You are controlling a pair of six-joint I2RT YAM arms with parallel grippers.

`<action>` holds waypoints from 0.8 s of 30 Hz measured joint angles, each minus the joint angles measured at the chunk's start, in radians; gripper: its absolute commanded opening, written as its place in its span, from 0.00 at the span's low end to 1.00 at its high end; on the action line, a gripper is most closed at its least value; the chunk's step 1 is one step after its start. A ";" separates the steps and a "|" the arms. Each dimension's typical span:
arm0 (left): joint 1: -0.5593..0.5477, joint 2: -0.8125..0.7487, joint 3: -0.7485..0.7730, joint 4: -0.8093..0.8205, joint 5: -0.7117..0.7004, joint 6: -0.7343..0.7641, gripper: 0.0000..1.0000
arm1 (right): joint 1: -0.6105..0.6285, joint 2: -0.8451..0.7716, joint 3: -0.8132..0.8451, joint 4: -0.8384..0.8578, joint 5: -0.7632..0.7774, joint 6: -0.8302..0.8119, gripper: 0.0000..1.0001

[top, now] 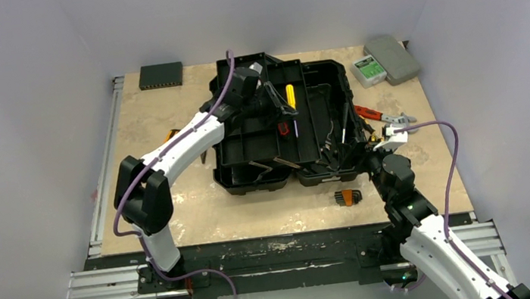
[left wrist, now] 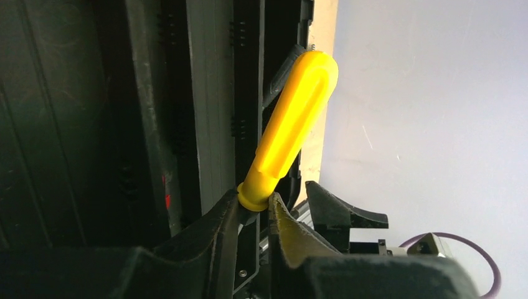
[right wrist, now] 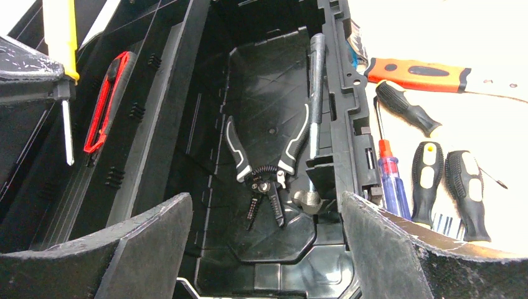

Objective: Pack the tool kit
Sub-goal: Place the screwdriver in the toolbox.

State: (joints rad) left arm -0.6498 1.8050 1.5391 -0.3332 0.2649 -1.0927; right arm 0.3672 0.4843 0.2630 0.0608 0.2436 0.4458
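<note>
The black toolbox point(top: 263, 157) lies open mid-table. My left gripper point(top: 279, 106) reaches into it and is shut on the yellow-handled screwdriver point(top: 290, 95). In the left wrist view the fingers point(left wrist: 215, 230) pinch the collar of the yellow handle point(left wrist: 292, 128), which sticks up over the box's ribs. My right gripper point(top: 386, 137) hovers open and empty over the box's right end. Between its fingers point(right wrist: 149, 249) the right wrist view shows pliers point(right wrist: 268, 159), a hammer point(right wrist: 316, 81) and a red knife point(right wrist: 106, 103) inside the box point(right wrist: 205, 187).
Beside the box's right wall lie an orange-handled tool point(right wrist: 423, 73), a black screwdriver point(right wrist: 408, 109), a blue-and-red screwdriver point(right wrist: 390, 184) and two black-and-yellow handles point(right wrist: 467, 193). A hex-key set point(top: 346, 197) lies in front. A grey case point(top: 392, 57) and a thin black device point(top: 160, 74) sit at the back.
</note>
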 measured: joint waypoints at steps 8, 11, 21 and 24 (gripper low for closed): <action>-0.006 -0.006 0.018 0.055 0.041 -0.007 0.64 | 0.000 0.000 0.000 0.000 0.000 0.000 0.89; -0.007 -0.010 0.019 0.052 0.053 0.010 0.65 | 0.000 -0.001 0.000 0.000 0.000 0.001 0.89; -0.012 -0.171 0.020 -0.143 0.001 0.187 0.76 | 0.000 -0.001 0.000 0.000 0.000 0.001 0.89; -0.013 -0.293 0.020 -0.240 -0.088 0.266 0.98 | 0.000 -0.001 0.000 0.000 0.001 0.003 0.96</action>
State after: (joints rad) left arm -0.6628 1.5120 1.5593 -0.5732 0.1768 -0.8268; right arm 0.3672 0.4835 0.2630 0.0608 0.2443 0.4492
